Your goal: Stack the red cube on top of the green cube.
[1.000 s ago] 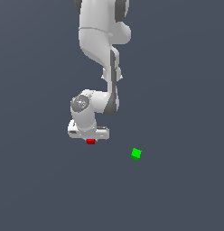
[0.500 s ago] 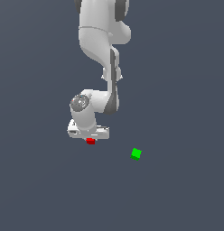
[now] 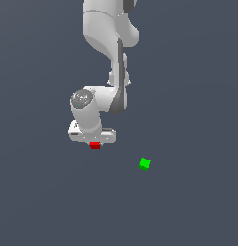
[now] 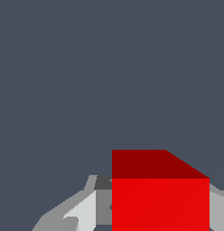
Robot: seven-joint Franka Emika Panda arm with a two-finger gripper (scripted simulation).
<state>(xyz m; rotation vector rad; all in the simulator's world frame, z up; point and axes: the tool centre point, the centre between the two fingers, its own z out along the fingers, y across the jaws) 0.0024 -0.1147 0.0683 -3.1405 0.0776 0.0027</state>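
The red cube (image 3: pixel 95 145) sits between the fingers of my gripper (image 3: pixel 94 143), directly under the white hand. In the wrist view the red cube (image 4: pixel 160 198) looms large, with one grey finger (image 4: pixel 84 212) against its side and the other finger just showing at the far side. My gripper (image 4: pixel 159 214) is shut on the red cube. The green cube (image 3: pixel 145 164) lies alone on the dark grey surface, toward the exterior view's right of the gripper and a little lower in the picture. It does not show in the wrist view.
The white arm (image 3: pixel 109 43) rises above the hand toward the top of the exterior view. The plain dark grey surface (image 3: pixel 188 206) stretches all around.
The hand and the red cube have risen very slightly. The green cube has not moved.
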